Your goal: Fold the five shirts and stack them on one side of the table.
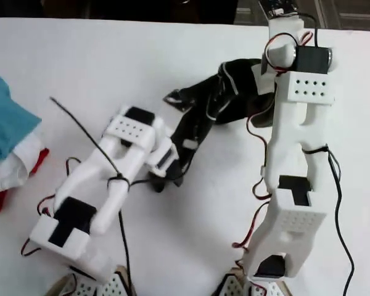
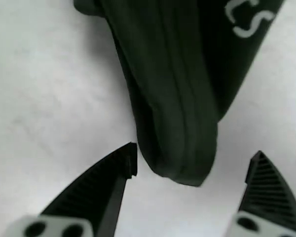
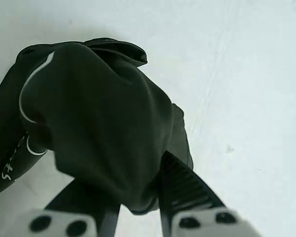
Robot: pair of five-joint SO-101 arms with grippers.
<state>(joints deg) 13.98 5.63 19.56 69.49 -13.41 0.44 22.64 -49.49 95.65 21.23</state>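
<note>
A black shirt (image 1: pixel 203 114) lies crumpled in a long strip across the middle of the white table (image 1: pixel 98 68). My left gripper (image 2: pixel 196 154) is open, its two fingers standing either side of the shirt's bunched near end (image 2: pixel 177 123); in the high view the left gripper (image 1: pixel 168 161) sits at the strip's lower end. My right gripper (image 3: pixel 138 195) is shut on a gathered bunch of the black shirt (image 3: pixel 98 113), at the far end of the strip near the right gripper (image 1: pixel 259 77) in the high view.
A pile of other shirts, teal (image 1: pixel 6 120) over white (image 1: pixel 15 163) and red (image 1: pixel 24 176), lies at the table's left edge. Loose cables (image 1: pixel 120 216) trail along both arms. Bare table stretches at the back left and far right.
</note>
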